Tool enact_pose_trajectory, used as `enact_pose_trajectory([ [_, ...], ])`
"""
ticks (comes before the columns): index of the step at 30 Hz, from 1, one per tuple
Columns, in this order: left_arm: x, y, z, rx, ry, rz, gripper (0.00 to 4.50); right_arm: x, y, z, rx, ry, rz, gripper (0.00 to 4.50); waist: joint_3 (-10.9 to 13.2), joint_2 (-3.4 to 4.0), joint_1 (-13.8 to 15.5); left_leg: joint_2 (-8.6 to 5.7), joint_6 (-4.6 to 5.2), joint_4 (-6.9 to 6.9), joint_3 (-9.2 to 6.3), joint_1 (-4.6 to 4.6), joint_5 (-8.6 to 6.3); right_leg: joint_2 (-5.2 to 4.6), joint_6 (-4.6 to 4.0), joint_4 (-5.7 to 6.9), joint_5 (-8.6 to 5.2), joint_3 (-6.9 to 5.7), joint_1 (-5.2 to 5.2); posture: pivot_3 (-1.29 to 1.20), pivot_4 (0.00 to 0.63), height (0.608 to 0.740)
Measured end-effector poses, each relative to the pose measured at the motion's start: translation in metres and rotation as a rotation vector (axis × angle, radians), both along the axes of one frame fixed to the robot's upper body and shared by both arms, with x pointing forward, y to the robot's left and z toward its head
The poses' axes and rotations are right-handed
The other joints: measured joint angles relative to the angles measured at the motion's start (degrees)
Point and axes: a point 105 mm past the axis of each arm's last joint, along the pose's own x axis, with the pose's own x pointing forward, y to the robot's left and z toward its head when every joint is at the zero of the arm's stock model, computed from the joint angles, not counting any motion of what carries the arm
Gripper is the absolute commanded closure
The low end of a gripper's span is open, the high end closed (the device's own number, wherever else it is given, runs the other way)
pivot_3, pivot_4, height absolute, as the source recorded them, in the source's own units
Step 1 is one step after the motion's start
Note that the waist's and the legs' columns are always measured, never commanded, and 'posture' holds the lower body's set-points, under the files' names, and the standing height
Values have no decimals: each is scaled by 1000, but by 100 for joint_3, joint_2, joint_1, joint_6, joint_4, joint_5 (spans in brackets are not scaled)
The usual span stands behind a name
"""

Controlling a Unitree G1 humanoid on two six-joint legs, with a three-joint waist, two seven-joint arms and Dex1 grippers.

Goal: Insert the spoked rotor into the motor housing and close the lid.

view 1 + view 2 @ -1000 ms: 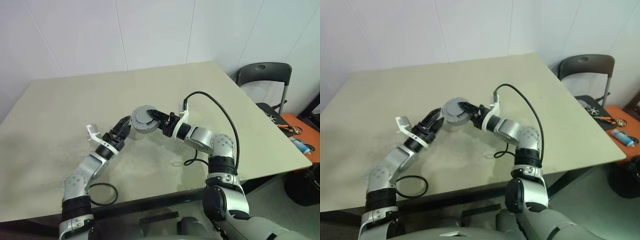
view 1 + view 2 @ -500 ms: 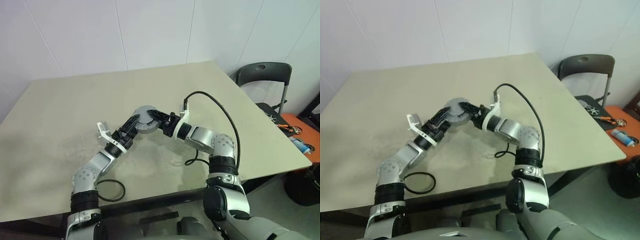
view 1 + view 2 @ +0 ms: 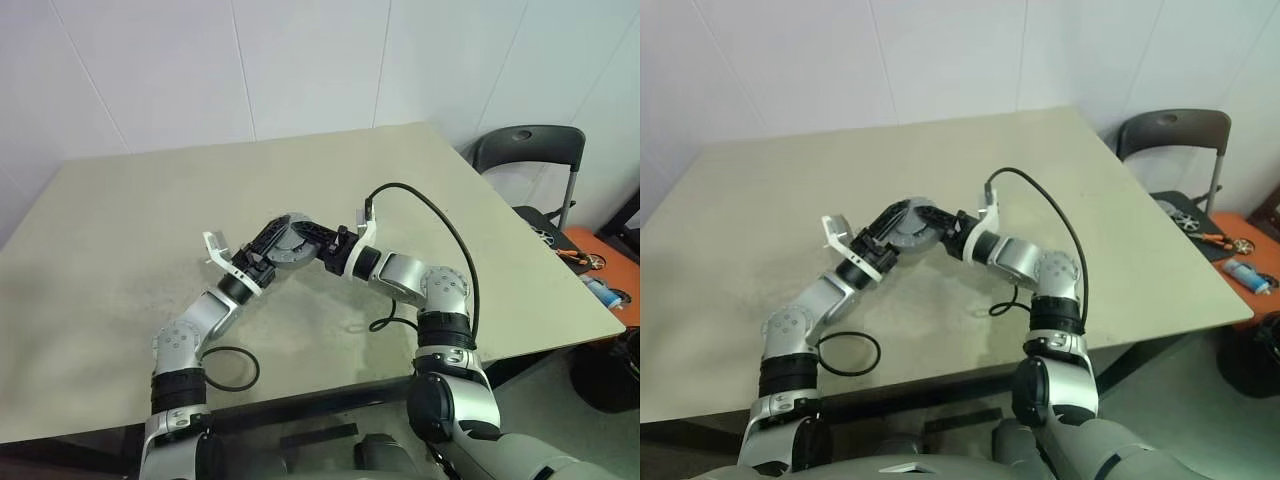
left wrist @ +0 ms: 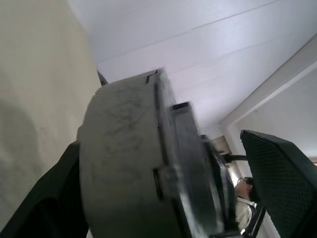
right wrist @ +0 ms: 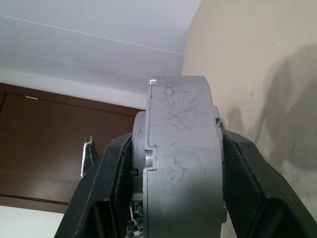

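Motor housing held above the table, pinched edge-on by right end effector. Left end effector spread wide, straddling it without gripping. Lid looks seated; rotor presumably inside, unverifiable. Final press-down likely remains.

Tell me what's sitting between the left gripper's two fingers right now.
The grey motor housing, seen edge-on in the left wrist view. It stands in the gap of the open left gripper, while the right gripper clamps its two faces in the right wrist view.
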Motion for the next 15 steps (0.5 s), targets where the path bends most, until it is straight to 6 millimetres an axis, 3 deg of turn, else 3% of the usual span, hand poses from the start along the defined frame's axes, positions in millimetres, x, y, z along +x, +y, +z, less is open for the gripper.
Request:
enact_pose_trajectory([
  [7,-2,-2,-10,-7,46,2,0,1,-3,-2,-4,10,-12,2361,0,0,6,0,0,2,0,-2,0,0,0,2,0,2,-3,0,0,740],
  [15,4,17,-20,-18,75,94,0,1,-2,-3,-8,12,-12,2361,0,0,3,0,0,0,1,-1,0,0,0,1,0,2,-3,0,0,740],
])
